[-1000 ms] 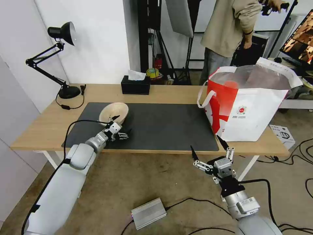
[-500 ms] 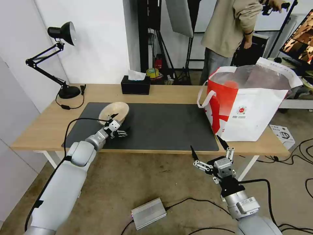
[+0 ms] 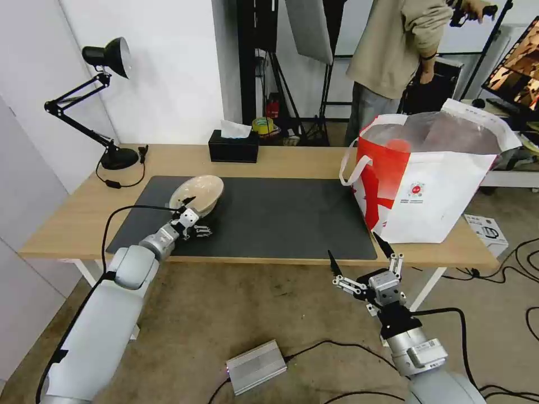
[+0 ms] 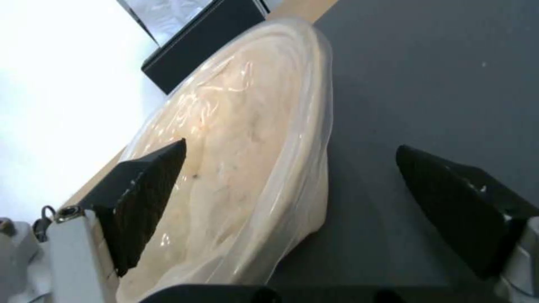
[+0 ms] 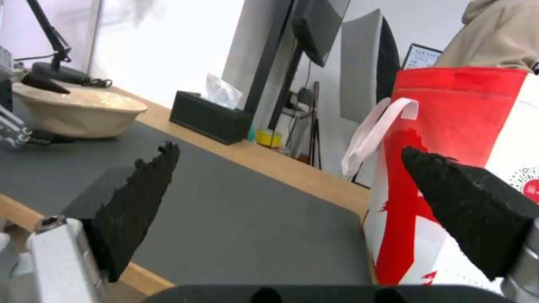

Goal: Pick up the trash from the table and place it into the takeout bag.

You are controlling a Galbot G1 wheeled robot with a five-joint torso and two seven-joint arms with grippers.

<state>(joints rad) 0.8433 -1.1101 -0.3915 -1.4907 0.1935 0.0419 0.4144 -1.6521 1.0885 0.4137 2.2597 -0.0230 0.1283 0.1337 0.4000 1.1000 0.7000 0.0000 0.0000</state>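
On the far left of the bench [image 3: 292,160] a black lamp [image 3: 106,56] stands by the wall, its cord looping onto the wood. Next comes the dark mat [image 3: 269,216], and at its left end sits the beige bowl [image 3: 197,192], tilted up on one side, with clear film over its inside in the left wrist view. The left pincer [image 3: 191,216] is at the bowl's near edge with its fingers spread: one finger [image 4: 149,195] lies over the bowl's inside, the other [image 4: 460,202] is out over the bare mat, and the bowl's rim runs between them. The fingers are not pressed on the bowl from both sides. Behind the mat, near the back edge of the bench, is a black tissue box [image 3: 233,147].

Farther right, the right pincer [image 3: 362,252] hangs in front of the bench's front edge, over the floor, pointing up, its fingers wide apart and gripping nothing. At the right end of the bench stands the red-and-white bag [image 3: 432,185], upright and open at the top, silver lining showing, one white handle [image 3: 352,165] drooping down its left side. The bag is well apart from the bowl, with the bare mat between them.
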